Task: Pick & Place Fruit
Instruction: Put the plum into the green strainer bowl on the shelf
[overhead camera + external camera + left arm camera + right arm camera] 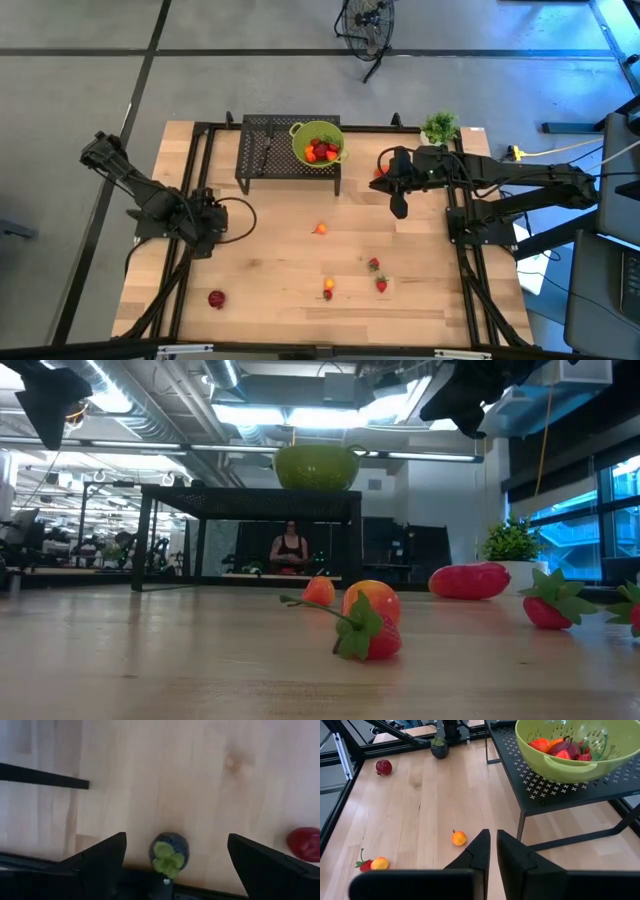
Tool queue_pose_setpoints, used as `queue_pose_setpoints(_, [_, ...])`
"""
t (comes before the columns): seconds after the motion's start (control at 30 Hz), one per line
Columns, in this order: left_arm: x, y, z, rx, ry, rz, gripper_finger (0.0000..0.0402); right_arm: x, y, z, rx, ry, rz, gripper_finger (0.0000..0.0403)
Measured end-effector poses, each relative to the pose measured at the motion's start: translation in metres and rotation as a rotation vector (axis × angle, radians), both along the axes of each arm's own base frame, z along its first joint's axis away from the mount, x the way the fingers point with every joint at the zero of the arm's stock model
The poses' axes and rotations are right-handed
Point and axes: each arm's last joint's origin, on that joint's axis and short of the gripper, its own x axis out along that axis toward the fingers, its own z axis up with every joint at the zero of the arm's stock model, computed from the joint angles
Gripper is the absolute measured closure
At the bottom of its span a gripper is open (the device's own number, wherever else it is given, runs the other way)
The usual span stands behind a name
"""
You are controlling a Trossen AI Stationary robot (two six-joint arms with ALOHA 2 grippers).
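over dark green fruit [169, 851], left gripper [172, 865] wide (empty)

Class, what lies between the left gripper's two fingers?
In the left wrist view, a dark green fruit sits on the table between the open left gripper's fingers.

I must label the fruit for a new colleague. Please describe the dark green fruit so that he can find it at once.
Start at the wooden table and go to its left side, where the left gripper hangs open. The dark green fruit lies between its fingers. It is round and dark with a pale green leafy top, unlike the red fruit lying nearby.
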Motion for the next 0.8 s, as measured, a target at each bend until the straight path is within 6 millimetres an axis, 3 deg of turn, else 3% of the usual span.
queue_pose_setpoints(0.17, [-0.007,-0.003,-0.012,0.015,0.030,0.028,0.0056,0.000,0.000,0.000,0.001,0.000,-0.001,0.0371])
queue_pose_setpoints(0.43, [-0.012,-0.006,-0.050,-0.016,0.131,0.016,0.0057,0.001,0.000,0.001,0.002,-0.011,0.002,0.0372])
queue_pose_setpoints(0.8, [-0.006,-0.009,-0.054,-0.039,0.087,0.033,0.0057,0.001,0.000,0.001,0.004,-0.016,0.006,0.0372])
